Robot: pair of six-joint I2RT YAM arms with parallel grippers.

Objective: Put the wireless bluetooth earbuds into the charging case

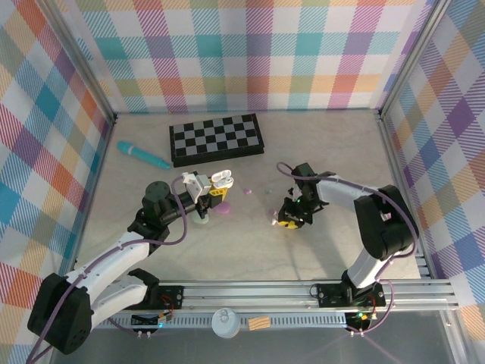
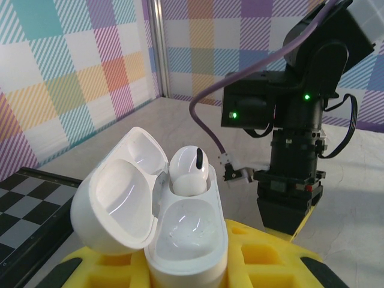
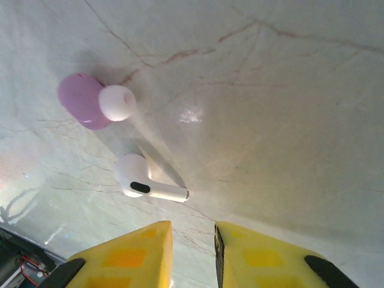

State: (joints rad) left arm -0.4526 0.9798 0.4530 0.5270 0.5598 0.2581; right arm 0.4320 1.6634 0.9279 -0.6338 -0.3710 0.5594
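Pale marbled table (image 1: 341, 152) lay inside plaid walls (image 1: 227, 53), with a chequered board (image 1: 217, 139) near the back.

Left gripper (image 1: 215, 189) hung just in front of the board's near edge, its yellow fingers (image 2: 258, 252) closed on the base of a white case (image 2: 187, 243). The case stood upright with its lid swung back. One white seated bud (image 2: 189, 171) sat in the far socket; the near socket held nothing.

Right gripper (image 3: 193, 252) hovered low over the table, in front of the board and off past its right corner. Its fingers stood a narrow gap apart with nothing between them. Just ahead of the tips a white bud (image 3: 147, 185) lay on its side, stem pointing right, touching neither finger. Past it, close but apart, lay a pink bud (image 3: 84, 101) with a pale tip.

Table with a small pink piece on it ran between the two grippers in front of the board. More of it stretched from the board's right end to the right wall, and back from the right gripper to the rear wall. A teal pen (image 1: 142, 155) lay off the board's left end, near the left wall. The metal rail (image 1: 265, 292) closed the near edge, well in front of the board.
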